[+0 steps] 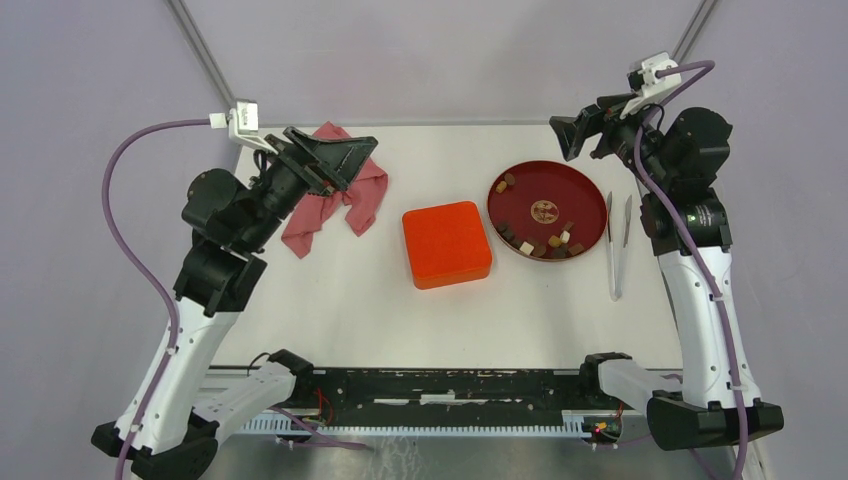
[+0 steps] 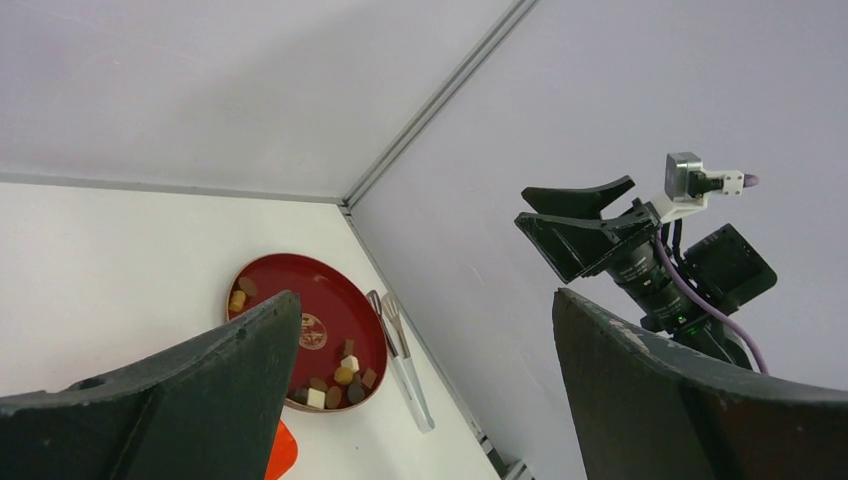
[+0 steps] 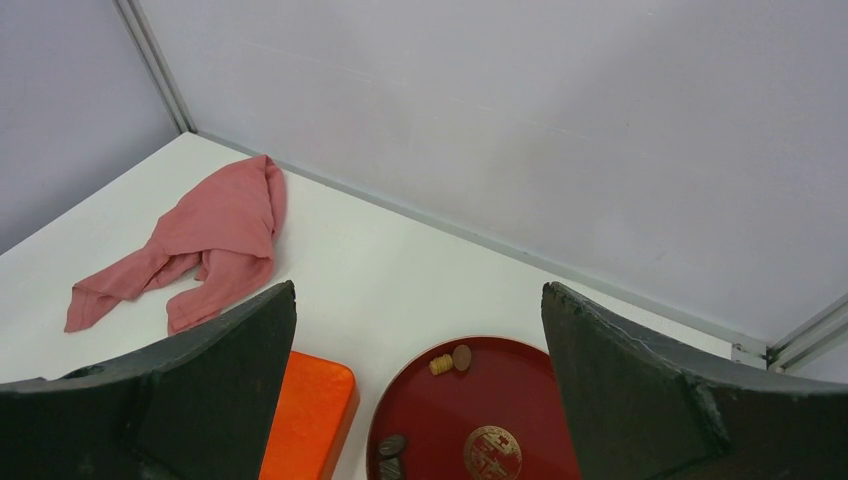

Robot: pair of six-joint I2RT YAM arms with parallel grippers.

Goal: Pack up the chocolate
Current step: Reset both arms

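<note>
Both black-and-white arms rise from the near edge of the white surface [image 1: 330, 300]. The left fingers [image 1: 345, 160] are spread wide and empty above a crumpled pink cloth [image 1: 330, 205]; the right fingers [image 1: 567, 135] are equally wide and empty near the far right corner. An orange square box [image 1: 446, 243] sits mid-surface, with a dark red round plate [image 1: 560, 185] just beside it on the right and slim metal tweezers [image 1: 614, 245] beyond. The bite-sized chocolate pieces [image 1: 545, 243], brown and cream, lie on the plate, mostly along its near rim.

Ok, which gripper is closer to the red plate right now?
Right. The right gripper hangs raised just past the far rim of the red plate; the left gripper is over the pink cloth, beyond the orange box.
</note>
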